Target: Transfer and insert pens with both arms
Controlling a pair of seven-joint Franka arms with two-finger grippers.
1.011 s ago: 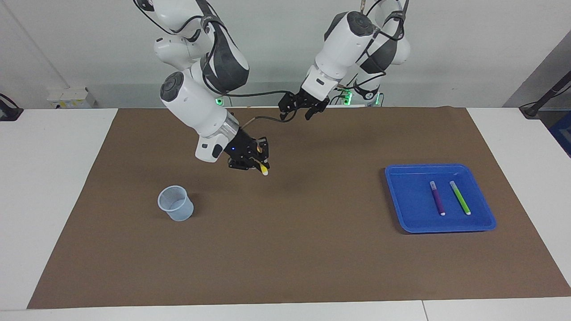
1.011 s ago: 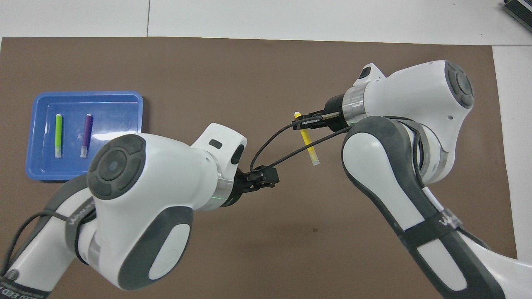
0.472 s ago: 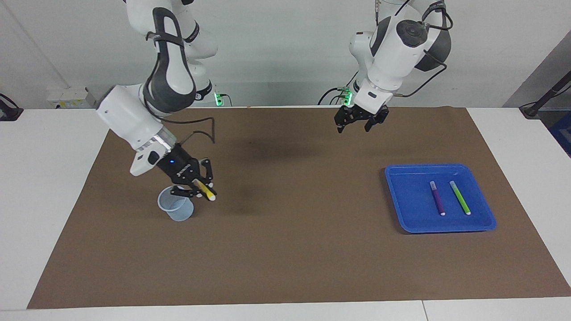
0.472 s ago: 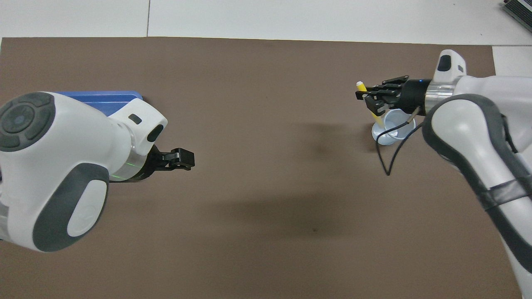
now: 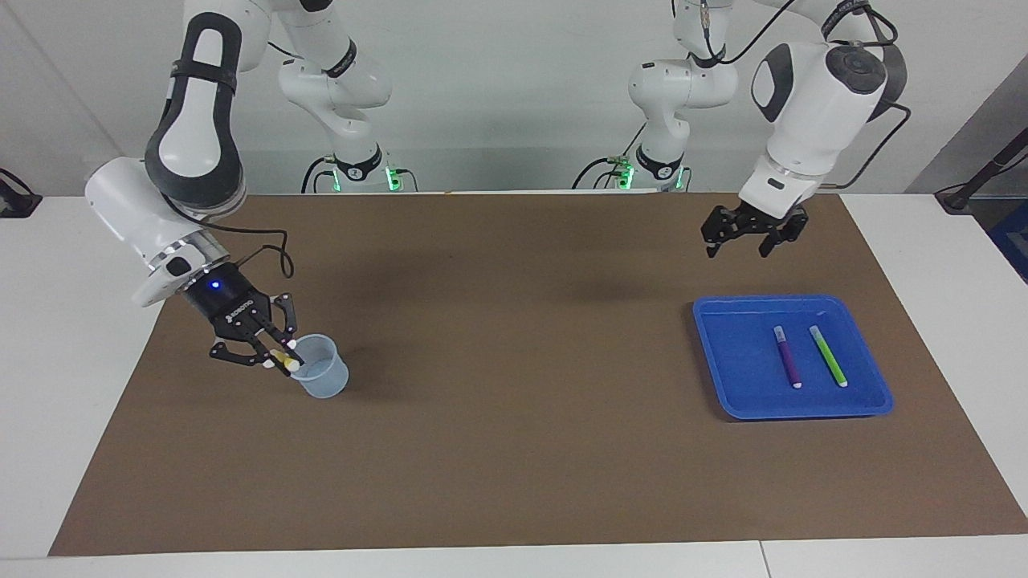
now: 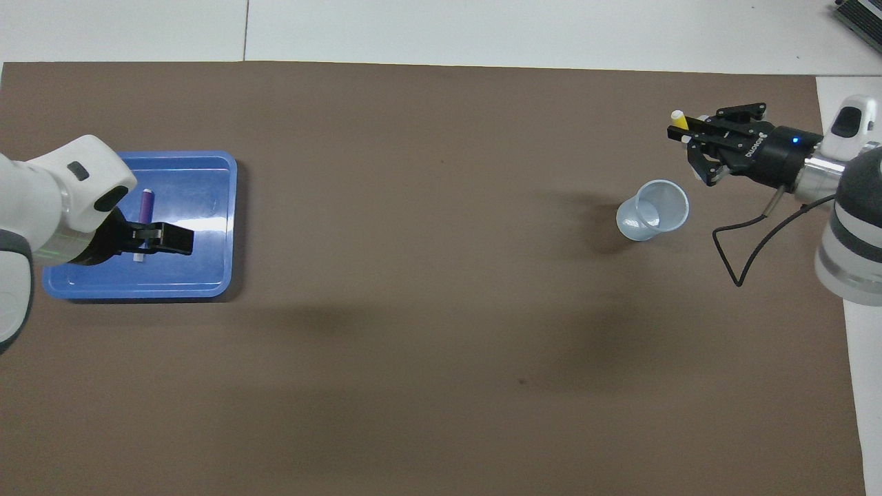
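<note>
Pincer on our right arm [image 5: 277, 359] is clamped on the yellow pen [image 5: 283, 360] beside the clear cup's [image 5: 320, 368] rim, nothing inserted yet, while our left pincer [image 5: 753, 238] hangs apart above the blue tray [image 5: 743, 401], where purple [image 5: 787, 356] and green [image 5: 828, 356] pens lie.

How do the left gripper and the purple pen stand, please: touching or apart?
Apart. The facing view shows the left gripper in the air, clear of the purple pen lying in the blue tray.
</note>
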